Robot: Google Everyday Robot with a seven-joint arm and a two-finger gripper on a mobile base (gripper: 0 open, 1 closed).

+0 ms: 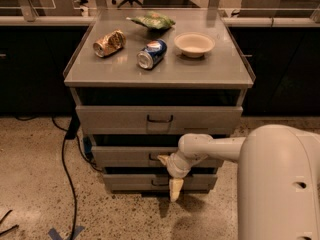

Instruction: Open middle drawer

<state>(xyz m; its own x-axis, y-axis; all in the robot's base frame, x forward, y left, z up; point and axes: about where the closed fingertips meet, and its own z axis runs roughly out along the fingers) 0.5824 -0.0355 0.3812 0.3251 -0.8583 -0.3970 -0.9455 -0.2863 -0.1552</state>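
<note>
One pincer (169,174) spread before middle drawer (125,156); two cans (151,53) (109,43), one bowl (194,44) above.

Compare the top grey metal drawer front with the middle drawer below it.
The top grey metal drawer front is taller and wider; the middle grey metal drawer is shallower and narrower. The top drawer's dark loop handle shows fully; the middle drawer's centre is partly covered by the robot's claw, which sits there with its fingers spread. Both are grey metal fronts of one cabinet.
</note>
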